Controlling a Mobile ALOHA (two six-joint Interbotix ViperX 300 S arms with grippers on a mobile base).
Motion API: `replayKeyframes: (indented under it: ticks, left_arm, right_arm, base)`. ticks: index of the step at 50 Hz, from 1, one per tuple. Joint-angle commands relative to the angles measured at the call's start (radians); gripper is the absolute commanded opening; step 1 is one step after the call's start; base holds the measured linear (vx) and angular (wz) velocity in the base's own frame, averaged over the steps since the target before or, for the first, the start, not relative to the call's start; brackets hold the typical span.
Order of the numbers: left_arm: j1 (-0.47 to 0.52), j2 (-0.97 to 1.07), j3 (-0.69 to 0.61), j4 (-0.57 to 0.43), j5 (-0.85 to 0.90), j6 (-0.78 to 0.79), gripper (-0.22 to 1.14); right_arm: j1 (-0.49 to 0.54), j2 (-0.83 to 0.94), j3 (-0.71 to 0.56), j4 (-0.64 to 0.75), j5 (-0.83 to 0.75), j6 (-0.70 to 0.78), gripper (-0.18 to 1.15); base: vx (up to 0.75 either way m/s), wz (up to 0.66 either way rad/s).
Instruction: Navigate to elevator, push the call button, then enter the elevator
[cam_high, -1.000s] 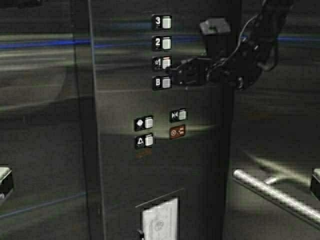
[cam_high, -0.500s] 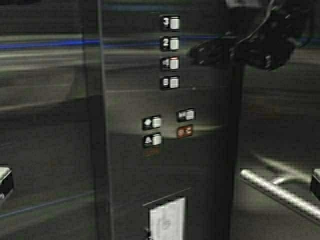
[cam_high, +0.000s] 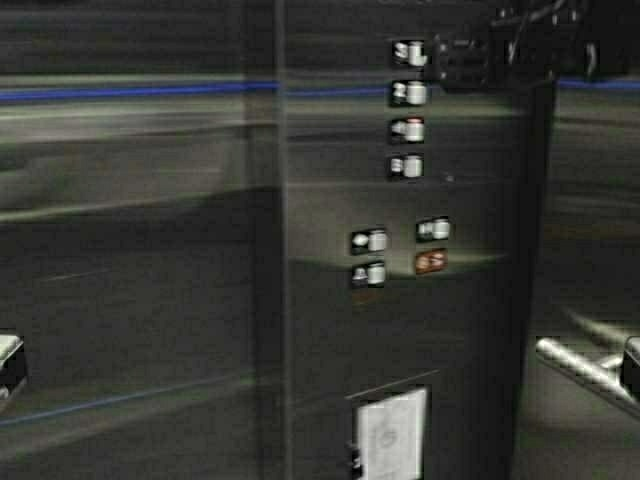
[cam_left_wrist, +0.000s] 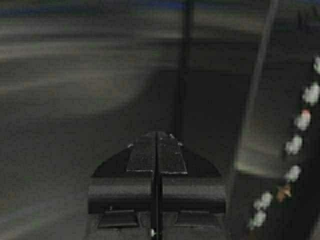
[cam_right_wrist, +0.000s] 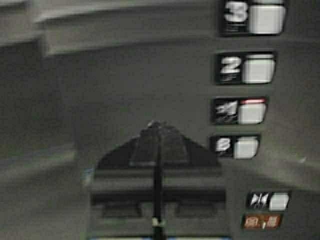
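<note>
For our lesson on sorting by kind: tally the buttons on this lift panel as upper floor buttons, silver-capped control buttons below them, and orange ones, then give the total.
Floor buttons: 4
Silver-capped control buttons: 3
Orange button: 1
Total: 8

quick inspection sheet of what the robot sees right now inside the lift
surface: steel button panel, dark.
job's things: call button nothing seen; floor buttons 3, 2, 1 with a red light, B.
clutter: white notice low on the panel.
claws: right claw shut, raised off the panel beside the buttons; left claw shut, facing the steel wall.
cables: wires on the right arm.
surroundings: handrail at right; blue stripe on the wall.
</note>
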Motion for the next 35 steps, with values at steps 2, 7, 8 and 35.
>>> replayKeyframes:
  ticks: [2, 7, 8, 35]
  left_arm:
    - [-0.003, 0.002, -0.107, -0.005, 0.103, 0.011, 0.03]
    - [-0.003, -0.005, -0.138, -0.026, 0.156, 0.006, 0.03]
    - [-0.003, -0.008, -0.146, -0.031, 0.169, 0.008, 0.03]
    - [0.002, 0.195, -0.132, -0.028, 0.114, 0.135, 0.03]
  right_arm:
    - [0.009, -0.067, -0.066, 0.005, 0.115, 0.023, 0.06]
    - [0.028, -0.104, -0.087, 0.003, 0.179, 0.055, 0.06]
    - [0.029, -0.112, -0.089, 0.003, 0.190, 0.061, 0.06]
    - [0.035, -0.130, -0.244, -0.002, 0.495, 0.072, 0.06]
  base:
    - [-0.11, 0.07]
    - [-0.13, 0.03]
    - [-0.14, 0.00]
    - [-0.21, -0.02]
